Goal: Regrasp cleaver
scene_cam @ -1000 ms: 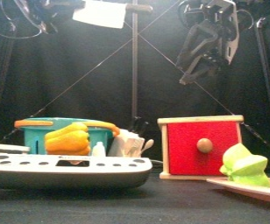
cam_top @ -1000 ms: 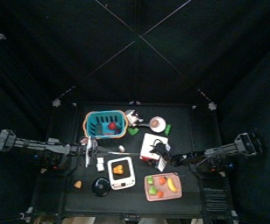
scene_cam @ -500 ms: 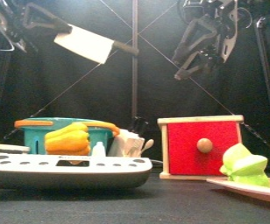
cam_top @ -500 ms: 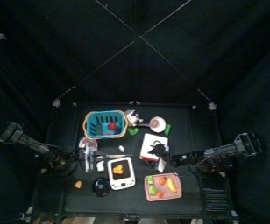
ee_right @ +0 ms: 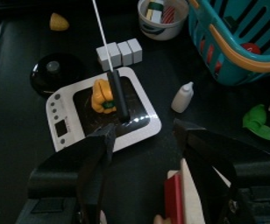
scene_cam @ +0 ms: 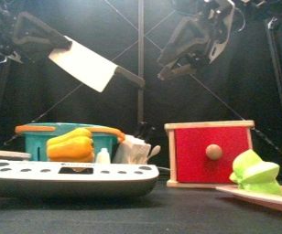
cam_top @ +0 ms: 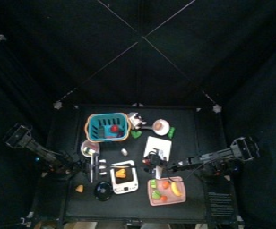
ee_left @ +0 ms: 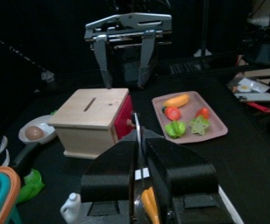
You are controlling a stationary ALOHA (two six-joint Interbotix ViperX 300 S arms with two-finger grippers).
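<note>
Top view: the arms are well apart above the table; the cleaver cannot be picked out.

Front view: the flat white cleaver hangs tilted high over the teal basket, blade pinched in the left gripper. The right gripper spreads wide, empty.

Left wrist view: only the blade's thin edge shows.

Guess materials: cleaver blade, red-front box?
Cleaver: blade looks like matte white plastic, flat and evenly coloured with no metallic glint; handle dark, material unclear. Red-front box: likely wood, with pale bare edges showing around a painted red face and a round pale knob.
</note>
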